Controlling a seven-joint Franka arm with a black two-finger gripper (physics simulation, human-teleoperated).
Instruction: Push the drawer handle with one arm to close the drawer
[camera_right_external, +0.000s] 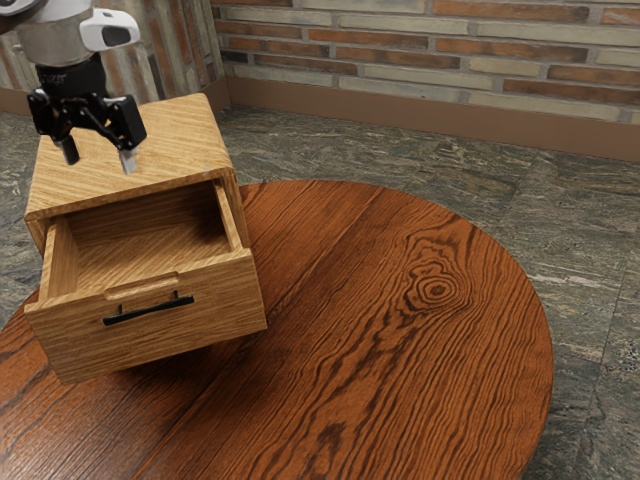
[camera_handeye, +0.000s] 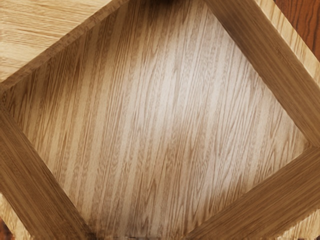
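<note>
The gripper (camera_right_external: 98, 158) hangs over the top of the light wooden cabinet (camera_right_external: 150, 150) in the exterior view, its two fingers spread apart with nothing between them. Below it the drawer (camera_right_external: 160, 325) stands pulled out of the cabinet, its inside bare. A black bar handle (camera_right_external: 150, 310) is fixed to the drawer's front, well below the gripper and not touched by it. From the wrist view, the camera looks down into the drawer's wood-grained floor (camera_handeye: 160, 120), with the drawer's walls around it.
The cabinet stands on a round reddish-brown wooden table (camera_right_external: 400, 330), near the exterior view's left. The table's curved edge runs along the exterior view's right. Behind are a stone floor (camera_right_external: 400, 165) and a brick wall (camera_right_external: 420, 60).
</note>
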